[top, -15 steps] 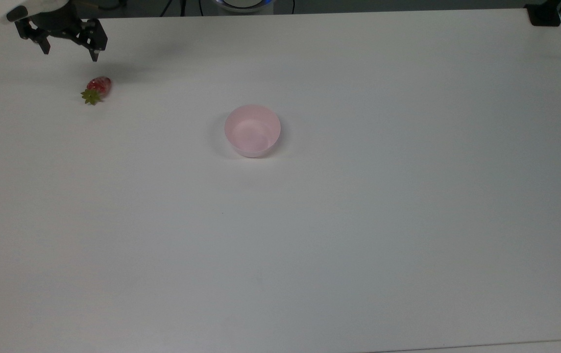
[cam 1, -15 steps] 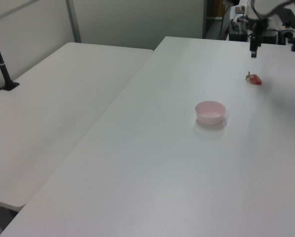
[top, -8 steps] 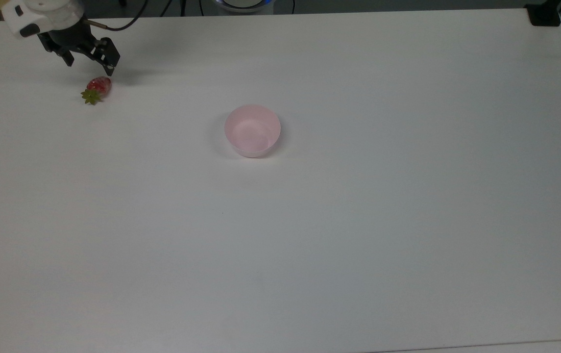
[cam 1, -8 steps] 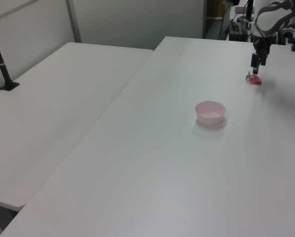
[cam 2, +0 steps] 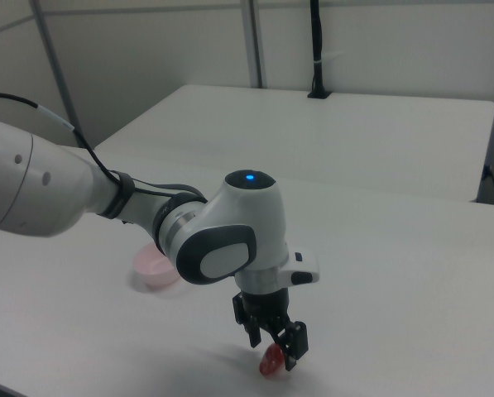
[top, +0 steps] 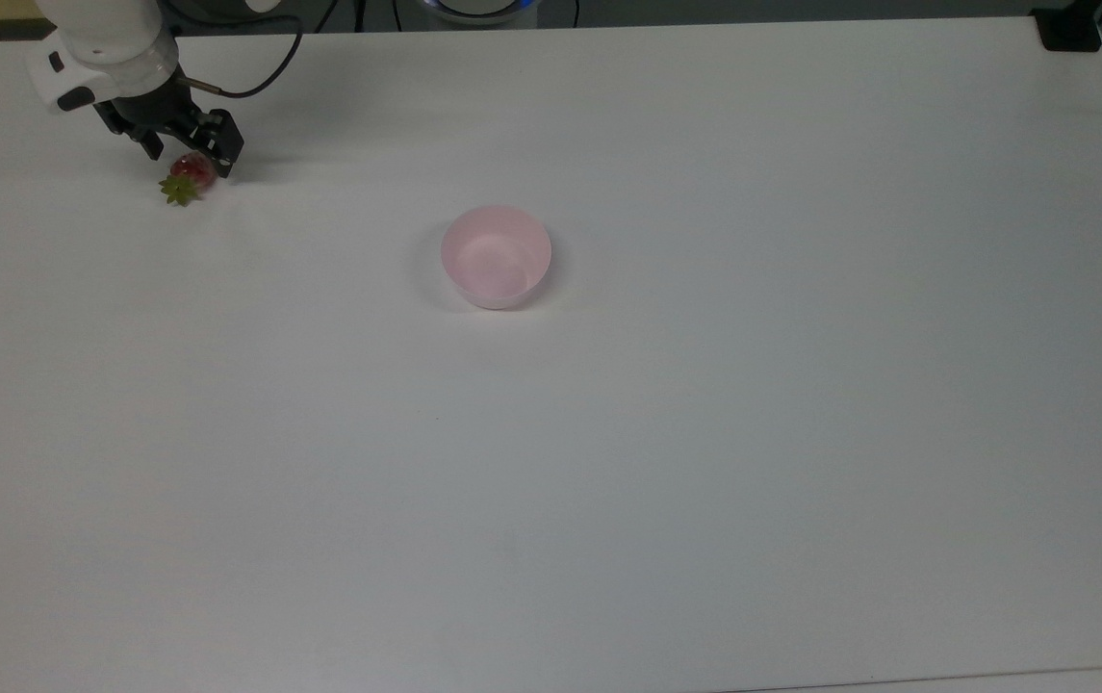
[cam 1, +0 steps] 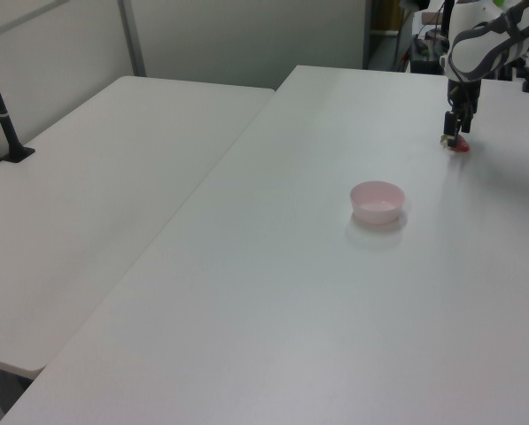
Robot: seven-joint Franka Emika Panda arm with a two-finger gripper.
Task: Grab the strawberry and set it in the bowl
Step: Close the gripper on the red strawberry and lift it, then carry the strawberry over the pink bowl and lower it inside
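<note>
Between the spread fingers of the pincer (top: pixel 187 154) lies the strawberry (top: pixel 191 171), resting on the white counter (top: pixel 704 433) with its green cap poking out; the pincer is released, low and straddling it, likely to clamp the red body. Well apart from the pincer sits the bowl (top: pixel 496 255), empty. No writing is readable.

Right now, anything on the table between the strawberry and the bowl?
No. In the top view the white table is bare between the strawberry, which sits at the gripper, and the bowl. The left view shows the same open stretch.
</note>
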